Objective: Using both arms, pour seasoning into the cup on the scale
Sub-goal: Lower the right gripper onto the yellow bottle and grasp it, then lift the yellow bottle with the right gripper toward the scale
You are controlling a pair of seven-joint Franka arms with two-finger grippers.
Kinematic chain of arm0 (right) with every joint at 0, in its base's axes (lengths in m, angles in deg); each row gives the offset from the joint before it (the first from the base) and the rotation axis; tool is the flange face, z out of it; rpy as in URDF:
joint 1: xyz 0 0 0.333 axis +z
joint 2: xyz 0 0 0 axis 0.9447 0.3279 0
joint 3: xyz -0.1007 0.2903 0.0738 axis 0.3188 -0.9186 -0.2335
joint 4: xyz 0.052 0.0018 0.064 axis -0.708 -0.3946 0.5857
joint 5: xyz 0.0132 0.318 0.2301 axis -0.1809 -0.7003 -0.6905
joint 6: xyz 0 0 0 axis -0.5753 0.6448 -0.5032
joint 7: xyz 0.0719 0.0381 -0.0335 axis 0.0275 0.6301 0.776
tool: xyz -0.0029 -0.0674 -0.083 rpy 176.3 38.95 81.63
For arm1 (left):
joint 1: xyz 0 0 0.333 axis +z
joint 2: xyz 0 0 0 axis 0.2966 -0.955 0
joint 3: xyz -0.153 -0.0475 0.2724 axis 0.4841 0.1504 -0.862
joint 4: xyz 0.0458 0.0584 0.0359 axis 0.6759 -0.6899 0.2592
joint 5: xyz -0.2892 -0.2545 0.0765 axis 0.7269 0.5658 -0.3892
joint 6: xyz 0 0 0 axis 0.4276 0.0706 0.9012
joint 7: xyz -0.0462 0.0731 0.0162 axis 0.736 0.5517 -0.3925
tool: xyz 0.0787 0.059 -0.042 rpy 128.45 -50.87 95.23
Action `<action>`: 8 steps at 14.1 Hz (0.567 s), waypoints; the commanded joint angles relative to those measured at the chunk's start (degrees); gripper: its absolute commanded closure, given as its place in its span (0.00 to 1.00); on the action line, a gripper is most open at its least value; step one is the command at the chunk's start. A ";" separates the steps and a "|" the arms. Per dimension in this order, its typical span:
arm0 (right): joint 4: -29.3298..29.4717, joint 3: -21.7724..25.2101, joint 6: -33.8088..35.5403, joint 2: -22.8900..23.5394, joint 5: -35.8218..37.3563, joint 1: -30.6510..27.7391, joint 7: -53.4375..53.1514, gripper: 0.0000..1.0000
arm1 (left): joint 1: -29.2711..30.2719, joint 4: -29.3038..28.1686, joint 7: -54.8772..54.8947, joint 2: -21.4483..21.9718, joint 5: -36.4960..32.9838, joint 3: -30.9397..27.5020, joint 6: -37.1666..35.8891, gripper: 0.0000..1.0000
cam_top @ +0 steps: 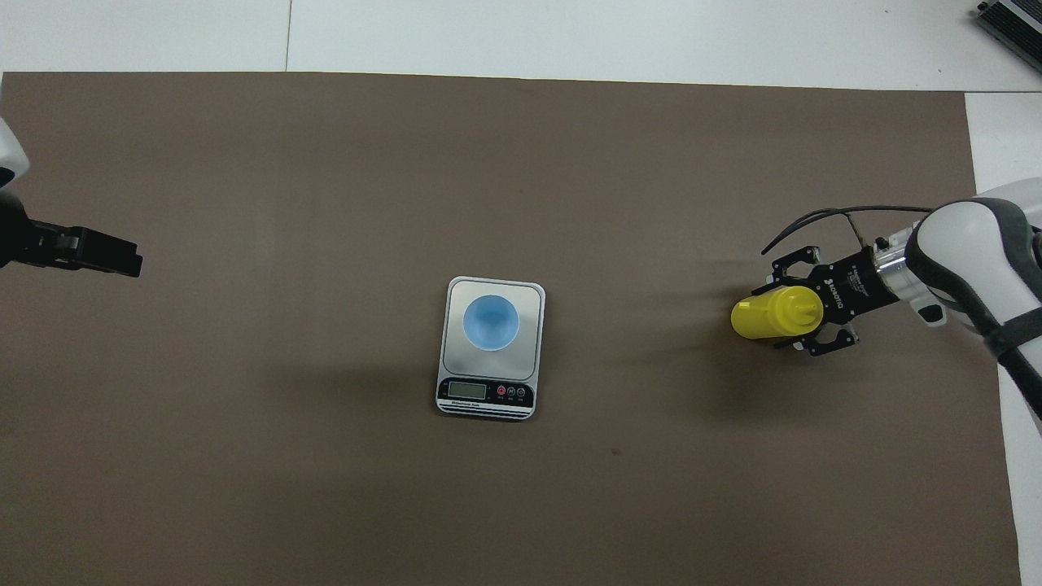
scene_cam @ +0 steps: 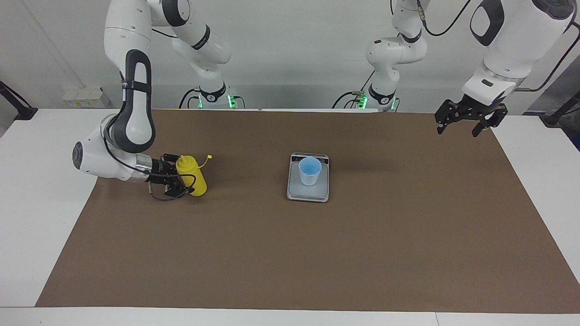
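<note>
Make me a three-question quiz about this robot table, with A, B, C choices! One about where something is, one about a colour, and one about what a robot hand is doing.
1. Where is the cup?
A. on the scale
B. lying on the brown mat
C. in a robot hand

2. What colour is the seasoning bottle?
A. red
B. yellow
C. green

3. What is the right gripper doing?
A. hanging high over the scale
B. tipping the bottle over the cup
C. reaching around the standing bottle, fingers on both sides

Answers:
1. A, the blue cup stands upright on the grey weighing plate.
2. B, the bottle is bright yellow all over.
3. C, the bottle stands on the mat between its fingers, while the left gripper waits open in the air at the left arm's end of the table.
</note>
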 commanded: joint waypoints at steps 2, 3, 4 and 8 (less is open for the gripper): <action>-2.11 -0.29 -1.50 -3.80 -3.86 0.99 -4.54 1.00 | 1.00 0.73 0.44 0.36 0.55 0.32 -0.61 0.00; -2.11 -0.29 -3.16 -5.11 -3.86 2.65 -7.61 1.00 | 0.91 0.73 0.44 0.36 0.55 0.32 -0.61 0.00; -2.02 -0.20 -4.57 -6.26 -3.86 5.19 -11.90 1.00 | 0.91 0.73 0.62 0.36 0.47 0.32 -0.87 0.00; 2.27 -0.20 -10.11 -7.85 0.51 13.01 -26.93 1.00 | 0.91 0.55 0.97 0.54 0.46 0.24 -0.88 0.00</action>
